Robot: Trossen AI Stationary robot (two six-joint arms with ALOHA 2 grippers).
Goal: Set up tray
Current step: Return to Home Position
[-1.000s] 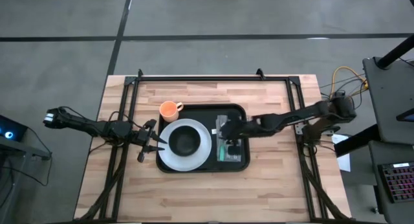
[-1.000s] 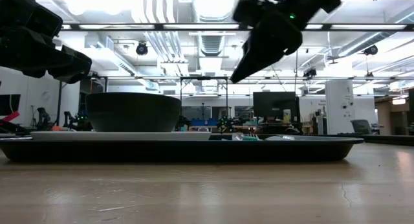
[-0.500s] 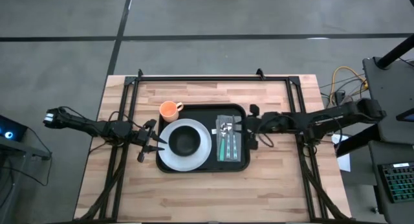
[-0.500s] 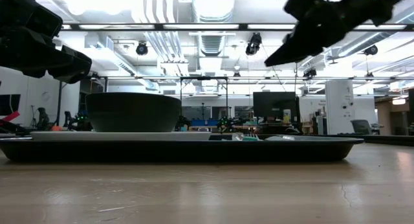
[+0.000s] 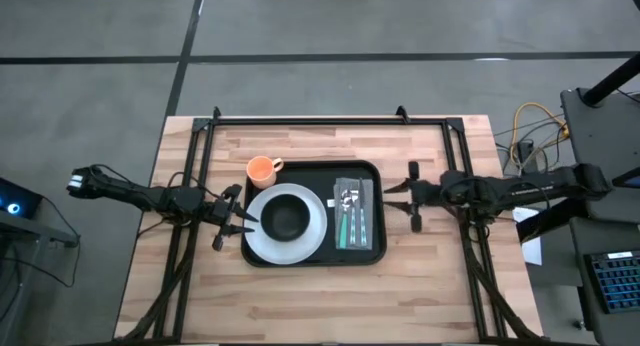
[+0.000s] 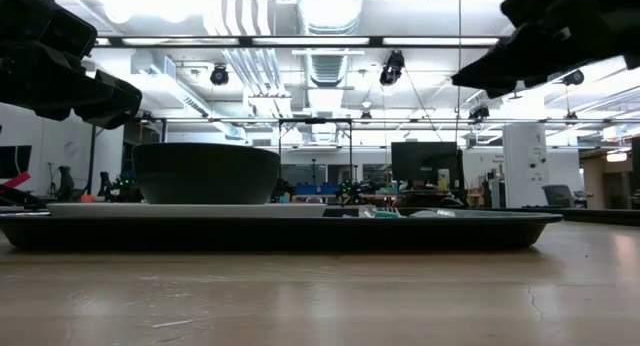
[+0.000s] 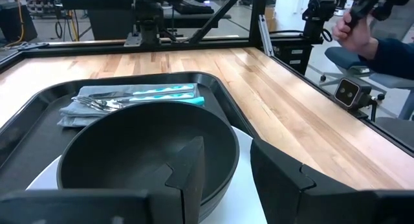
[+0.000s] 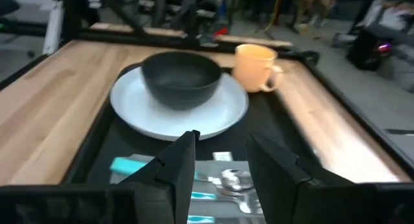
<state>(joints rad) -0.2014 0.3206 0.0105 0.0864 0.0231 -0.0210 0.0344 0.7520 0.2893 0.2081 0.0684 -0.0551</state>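
One tray [image 5: 310, 172] lies mid-worktop [image 5: 430, 286], its long axis running left to right. It carries one white plate [image 5: 316, 232], one black bowl [image 5: 285, 219] and one napkin [image 5: 366, 192] with three utensils [image 5: 351, 218]. One orange mug [image 5: 262, 170] stands at its far left corner. The left gripper [image 5: 238, 220] is at its left rim and the right gripper [image 5: 402, 196] is beside its right rim. Both have fingers apart and empty.

Noted: the tray [image 5: 310, 172] is plain black; the plate [image 5: 262, 242] white; the bowl [image 5: 285, 219] black; the mug [image 5: 261, 170] orange; the napkin [image 7: 72, 114] grey. The cutlery [image 5: 352, 224] has teal-blue handles and silver heads. The table [image 5: 300, 298] is pale, striped wood.
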